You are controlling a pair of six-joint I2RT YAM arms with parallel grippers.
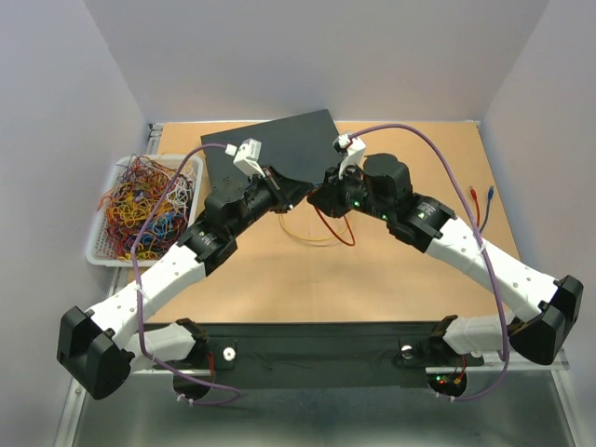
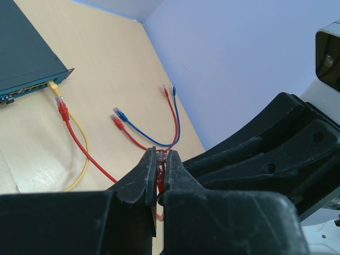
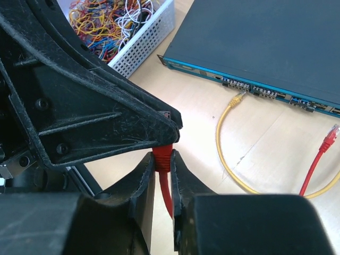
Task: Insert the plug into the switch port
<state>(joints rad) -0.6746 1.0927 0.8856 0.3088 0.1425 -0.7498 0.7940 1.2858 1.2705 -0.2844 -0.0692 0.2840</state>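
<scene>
The switch (image 1: 279, 154) is a flat dark box at the back of the table, its socket row (image 3: 265, 91) facing the arms. A yellow plug (image 3: 239, 98) sits in one socket. Both grippers meet mid-table in front of it on one red plug (image 3: 163, 158). My right gripper (image 3: 163, 155) is shut on its ribbed red boot. My left gripper (image 2: 161, 154) is shut on its clear tip (image 2: 161, 158). In the top view the left gripper (image 1: 300, 194) and right gripper (image 1: 318, 197) nearly touch, hiding the plug. The red cable (image 1: 343, 235) loops below them.
A white plastic basket (image 1: 102, 244) of tangled cables stands at the left. A second red plug (image 2: 63, 111) lies loose near the switch front (image 2: 32, 87). Red and blue short cables (image 1: 481, 200) lie at the right. The yellow cable (image 1: 307, 239) loops on the wood.
</scene>
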